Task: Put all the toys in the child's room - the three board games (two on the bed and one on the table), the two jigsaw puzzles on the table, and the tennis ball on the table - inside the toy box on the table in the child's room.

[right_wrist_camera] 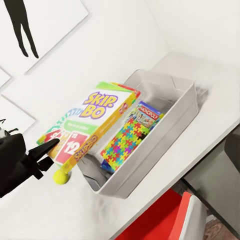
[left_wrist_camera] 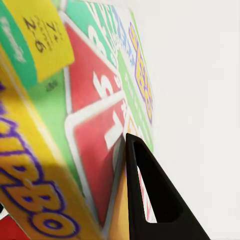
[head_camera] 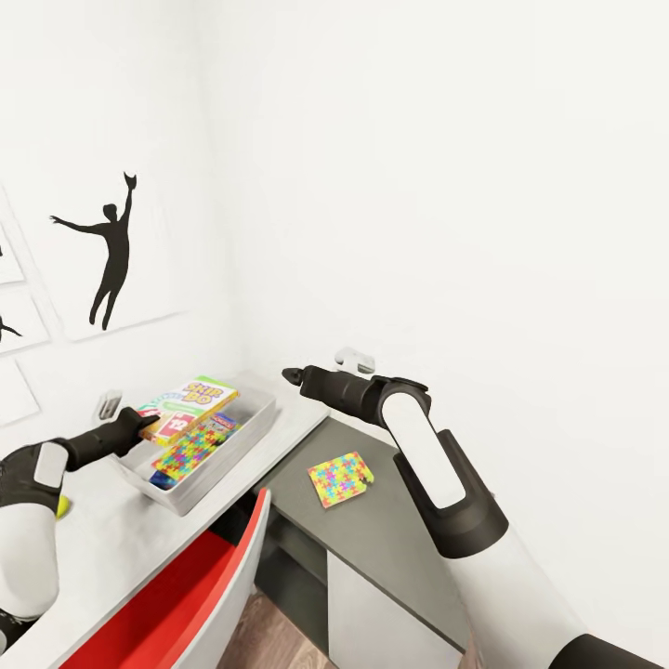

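The left tool [head_camera: 141, 426] is closed on one end of the flat green, red and white card box lettered SKIP-BO [head_camera: 189, 406], with one black finger [left_wrist_camera: 150, 195] pressed flat on the printed lid. The box reaches away from that tool, tilted, over the near end of the shallow grey rectangular bin with sloping sides [head_camera: 243, 441], which stands on the long pale grey-white bench [head_camera: 121, 548]. Under the far part of the box, inside the bin, lies a flat board of bright yellow, pink, green and blue interlocking pieces [head_camera: 189, 448], and beside it, further from the left tool, a smaller blue printed box [right_wrist_camera: 144, 114]. A small yellow-green ball [right_wrist_camera: 62, 175] rests on the bench just below the left tool, outside the bin. The right tool [head_camera: 295, 376] hangs in the air beyond the bin's far end, its black tips drawn to a point; I cannot tell how far apart its fingers are, and nothing shows in its hold. Below the right arm, a second bright multicoloured jigsaw board [head_camera: 340, 478] lies on the lower dark grey cabinet top [head_camera: 409, 557], well apart from the bin. A red-lined chair [head_camera: 177, 604] sits against the bench edge.
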Robot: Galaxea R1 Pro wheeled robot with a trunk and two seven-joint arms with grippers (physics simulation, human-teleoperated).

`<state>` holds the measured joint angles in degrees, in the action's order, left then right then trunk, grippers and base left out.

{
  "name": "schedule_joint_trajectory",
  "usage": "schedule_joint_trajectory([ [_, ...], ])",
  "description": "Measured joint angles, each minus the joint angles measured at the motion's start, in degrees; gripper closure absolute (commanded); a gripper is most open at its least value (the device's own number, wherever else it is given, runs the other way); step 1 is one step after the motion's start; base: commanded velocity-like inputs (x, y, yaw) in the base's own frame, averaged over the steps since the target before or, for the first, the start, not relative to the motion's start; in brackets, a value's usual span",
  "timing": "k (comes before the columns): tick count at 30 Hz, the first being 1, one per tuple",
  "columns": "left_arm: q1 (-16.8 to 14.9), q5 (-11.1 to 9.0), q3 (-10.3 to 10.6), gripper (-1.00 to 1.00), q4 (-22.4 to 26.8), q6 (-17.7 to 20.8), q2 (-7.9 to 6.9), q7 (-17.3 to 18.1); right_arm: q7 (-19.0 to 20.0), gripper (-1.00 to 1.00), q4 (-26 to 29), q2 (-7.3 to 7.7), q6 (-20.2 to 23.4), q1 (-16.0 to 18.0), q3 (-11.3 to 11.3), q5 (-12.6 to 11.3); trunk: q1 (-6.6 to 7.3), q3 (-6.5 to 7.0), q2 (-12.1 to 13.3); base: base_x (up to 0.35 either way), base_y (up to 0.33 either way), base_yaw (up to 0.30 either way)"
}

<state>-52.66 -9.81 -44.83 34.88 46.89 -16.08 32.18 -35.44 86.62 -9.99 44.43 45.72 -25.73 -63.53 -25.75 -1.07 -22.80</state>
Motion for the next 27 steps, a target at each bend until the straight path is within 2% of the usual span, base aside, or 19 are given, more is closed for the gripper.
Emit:
schedule_joint_trajectory([
  [5,-0.1,-0.2,-0.1,1.0,-2.2,-0.2,-0.32,0.0,0.0,-1.0,0.0,0.0,0.0,0.0,0.0,-0.1,0.0,0.0,0.0,0.0,0.0,0.0],
  [9,-0.1,-0.3,-0.1,1.0,-2.7,-0.7,-1.4,0.0,0.0,-1.0,0.0,0.0,0.0,0.0,0.0,-0.2,0.0,0.0,0.0,0.0,0.0,0.0],
  [13,-0.1,-0.3,-0.1,1.0,-4.7,-5.4,-1.79,0.0,0.0,-1.0,0.1,0.0,0.4,0.1,0.0,-0.3,0.0,0.0,0.0,0.0,0.0,0.0],
  [16,-0.2,-0.3,0.0,1.0,-5.9,-7.1,-1.87,0.2,0.0,-1.0,0.1,0.0,0.5,0.1,0.0,-0.3,0.0,0.0,0.0,0.0,0.0,0.0],
  [27,-0.6,-0.3,-0.1,1.0,-6.3,-7.7,-2.56,1.0,0.0,-1.0,0.1,0.0,0.2,0.0,0.0,-0.2,0.0,0.0,0.0,0.0,0.0,0.0],
])
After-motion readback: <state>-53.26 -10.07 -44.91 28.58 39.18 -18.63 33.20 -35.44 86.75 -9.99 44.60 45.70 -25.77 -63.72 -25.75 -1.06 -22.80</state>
